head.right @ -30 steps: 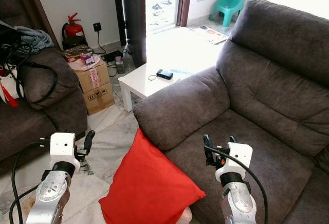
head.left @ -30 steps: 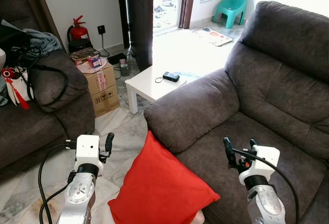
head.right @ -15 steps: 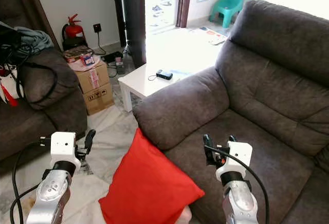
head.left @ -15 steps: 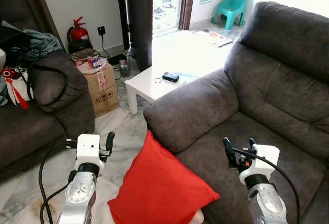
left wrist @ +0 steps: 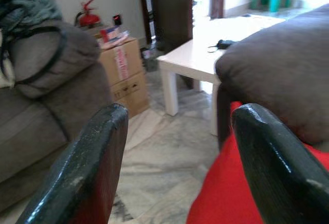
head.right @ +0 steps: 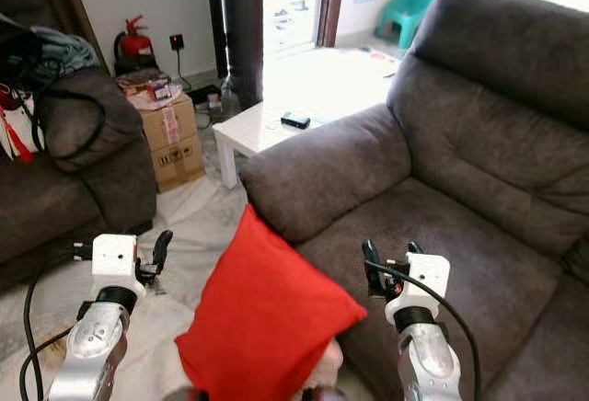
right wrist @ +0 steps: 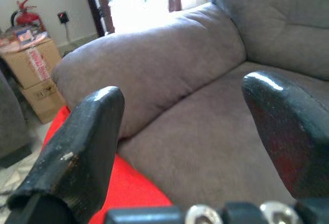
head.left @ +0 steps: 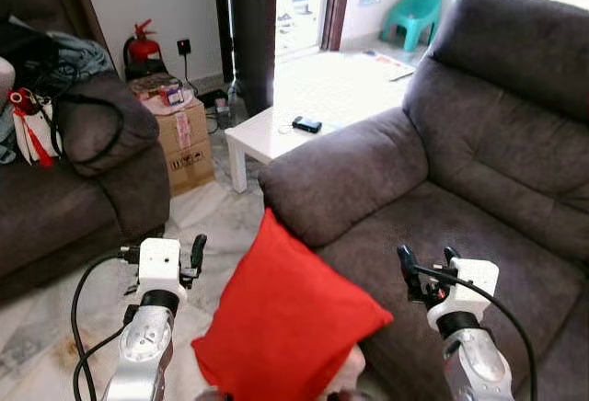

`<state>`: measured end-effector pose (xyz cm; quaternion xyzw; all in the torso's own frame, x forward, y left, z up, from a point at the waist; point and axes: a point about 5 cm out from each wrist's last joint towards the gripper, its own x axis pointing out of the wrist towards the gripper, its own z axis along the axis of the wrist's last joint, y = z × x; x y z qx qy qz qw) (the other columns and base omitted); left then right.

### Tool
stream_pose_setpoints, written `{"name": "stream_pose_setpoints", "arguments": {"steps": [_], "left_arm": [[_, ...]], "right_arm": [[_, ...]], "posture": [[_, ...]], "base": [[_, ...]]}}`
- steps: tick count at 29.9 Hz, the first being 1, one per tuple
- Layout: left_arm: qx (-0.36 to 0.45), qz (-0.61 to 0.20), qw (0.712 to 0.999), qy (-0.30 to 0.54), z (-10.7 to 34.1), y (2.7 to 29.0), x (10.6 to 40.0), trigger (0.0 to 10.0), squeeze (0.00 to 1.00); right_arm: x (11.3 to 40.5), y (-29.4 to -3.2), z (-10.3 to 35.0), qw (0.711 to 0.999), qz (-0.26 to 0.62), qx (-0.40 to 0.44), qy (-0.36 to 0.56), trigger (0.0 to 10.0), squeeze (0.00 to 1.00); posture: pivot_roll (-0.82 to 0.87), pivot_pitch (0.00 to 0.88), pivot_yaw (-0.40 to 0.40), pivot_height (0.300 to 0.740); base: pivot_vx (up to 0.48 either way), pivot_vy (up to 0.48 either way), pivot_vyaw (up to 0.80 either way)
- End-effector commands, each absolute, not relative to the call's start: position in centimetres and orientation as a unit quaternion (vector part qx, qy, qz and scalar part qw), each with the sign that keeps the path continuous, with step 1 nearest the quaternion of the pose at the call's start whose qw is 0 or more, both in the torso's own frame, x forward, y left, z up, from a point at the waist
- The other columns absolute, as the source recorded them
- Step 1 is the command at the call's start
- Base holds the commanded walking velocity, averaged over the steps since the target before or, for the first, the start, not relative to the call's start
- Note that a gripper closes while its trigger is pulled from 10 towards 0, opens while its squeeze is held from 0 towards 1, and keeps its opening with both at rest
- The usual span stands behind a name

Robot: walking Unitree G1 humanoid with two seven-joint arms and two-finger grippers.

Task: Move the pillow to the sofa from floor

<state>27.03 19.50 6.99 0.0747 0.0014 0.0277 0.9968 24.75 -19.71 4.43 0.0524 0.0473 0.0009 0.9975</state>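
A red pillow (head.left: 285, 323) sits low in the middle of the frame. It stands up on the floor (head.left: 221, 226) and leans against the front of the grey sofa (head.left: 479, 171), just under the sofa's fat arm. One corner of the pillow points up.

The left gripper (head.left: 195, 252) is at the lower left of the frame, held up over the floor, near the pillow's left edge but not touching it. In the left wrist view its two black fingers (left wrist: 87, 167) are spread wide with nothing between them.

The right gripper (head.left: 425, 263) is at the lower right of the frame, over the sofa seat, to the right of the pillow and apart from it. In the right wrist view its fingers (right wrist: 82, 142) are wide apart too, and they hold nothing.

A small white table (head.left: 267, 134) stands in the upper middle of the frame, behind the sofa arm, with a dark little thing (head.left: 307, 124) lying on top. A cardboard box (head.left: 184, 139) is to the left of the table. A red fire extinguisher (head.left: 141, 50) stands by the wall at the upper left. Another dark sofa (head.left: 64, 189) is on the left side with bags and wires piled on it. A green chair (head.left: 411, 13) is far back at the top.
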Motion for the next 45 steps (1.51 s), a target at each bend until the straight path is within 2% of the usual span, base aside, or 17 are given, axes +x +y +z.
{"name": "stream_pose_setpoints", "arguments": {"steps": [1,25,32,45], "left_arm": [[0.08,0.023,0.997,0.002,6.96,19.12,27.06,10.0,0.0],[0.079,0.024,0.997,0.0,6.95,19.2,27.1,10.0,0.0],[0.079,0.024,0.997,0.0,6.98,19.18,27.12,10.0,0.0],[0.079,0.025,0.997,-0.002,7.01,19.2,27.21,10.0,0.0]], "right_arm": [[24.91,-19.99,4.68,0.998,-0.002,0.052,0.045,10.0,0.0],[25.13,-19.63,4.76,0.997,0.003,0.058,0.051,10.0,0.0],[25.16,-19.54,4.78,0.997,0.009,0.059,0.05,10.0,0.0],[25.05,-19.57,4.87,0.997,0.013,0.059,0.044,10.0,0.0]], "posture": [[-0.02,0.0,-0.046,0.646],[-0.02,0.0,-0.047,0.646],[-0.03,0.0,-0.047,0.603],[-0.03,0.0,-0.046,0.603]], "base": [[0.0,0.0,0.0],[0.0,0.0,0.0],[0.0,0.0,0.0],[0.0,0.0,0.0]]}}
